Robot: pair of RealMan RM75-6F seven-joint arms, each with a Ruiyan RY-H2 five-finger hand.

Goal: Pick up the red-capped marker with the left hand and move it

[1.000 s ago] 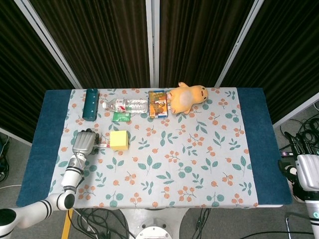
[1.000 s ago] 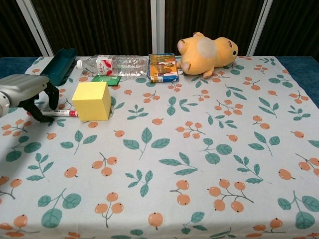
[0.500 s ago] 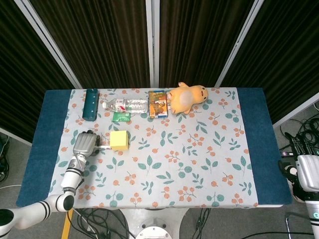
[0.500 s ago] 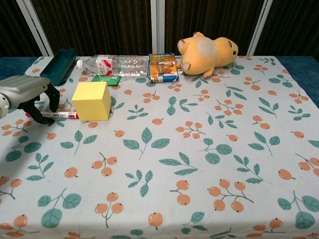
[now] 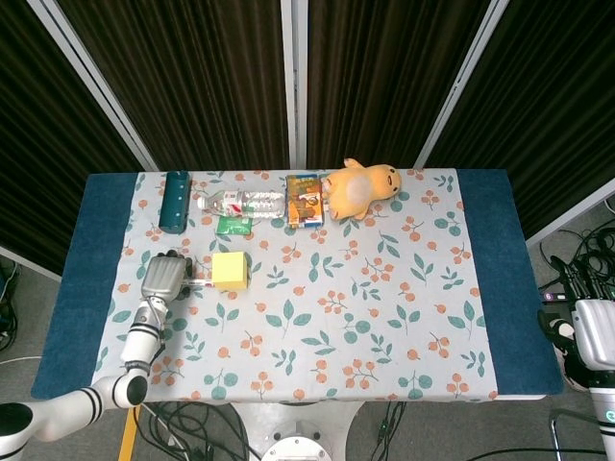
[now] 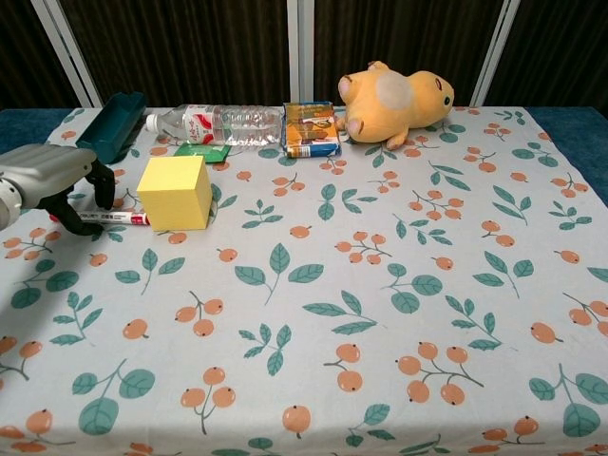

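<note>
Red-capped marker (image 6: 106,218) lies flat on desk, touching yellow block's (image 6: 175,192) left side. My left hand (image 6: 52,180) arches over it, fingers (image 6: 101,184) apart, not gripping. Risk: fingers nudge block or roll marker away.

Left arm comes up from near left corner, silver wrist pointing away from robot. Left hand (image 5: 164,277) (image 6: 46,177) sits low over worktop (image 5: 384,307), back of hand up, dark fingers (image 6: 99,186) curled down with tips close to cloth. Fingers arch like claw; cannot tell if they pinch anything. Right hand (image 5: 593,331) hangs off right side of worktop, well apart from it, grey back showing, black fingers pointing up. Only head view shows it; too small to tell if open.
</note>
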